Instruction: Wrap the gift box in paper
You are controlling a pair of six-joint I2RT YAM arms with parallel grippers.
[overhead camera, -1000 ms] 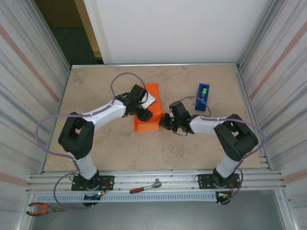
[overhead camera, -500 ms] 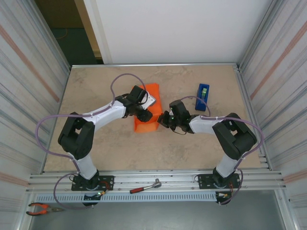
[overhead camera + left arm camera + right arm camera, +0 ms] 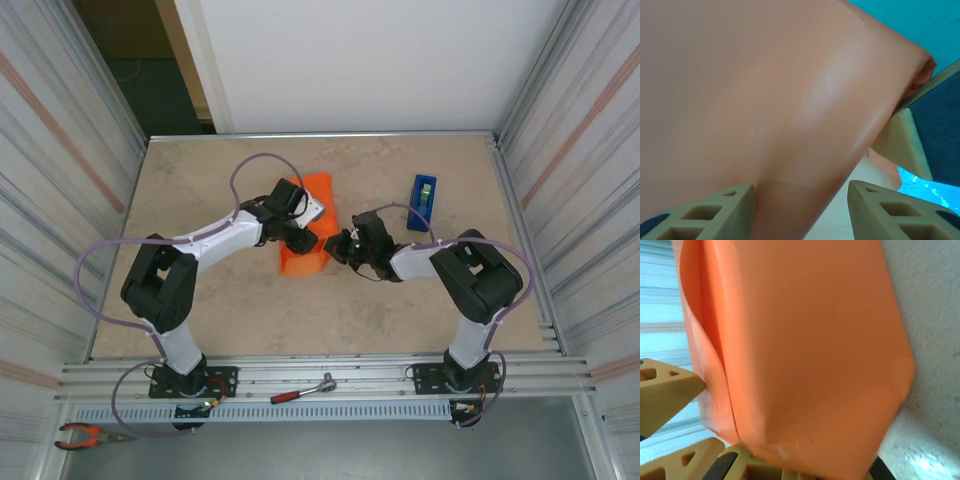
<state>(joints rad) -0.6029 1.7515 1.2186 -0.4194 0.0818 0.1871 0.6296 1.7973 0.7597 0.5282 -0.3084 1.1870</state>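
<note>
My left jaws (image 3: pixel 800 194) stand half-wide over the paper (image 3: pixel 765 100), which does not reach the right-hand finger; I judge this no grip. My right jaws (image 3: pixel 710 415) are closed, tips against the paper's end; whether they pinch a fold, I cannot tell. Paper hides the box, mid-surface (image 3: pixel 230 300). Outstanding, I judge: end folds and sealing. Tape (image 3: pixel 422 202) stands apart, untouched.

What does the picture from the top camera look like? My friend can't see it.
Two robot arms meet at a bundle of orange paper in the middle of a beige table: the left gripper is over it, the shut right gripper at its right edge. A blue tape dispenser stands farther right.
</note>
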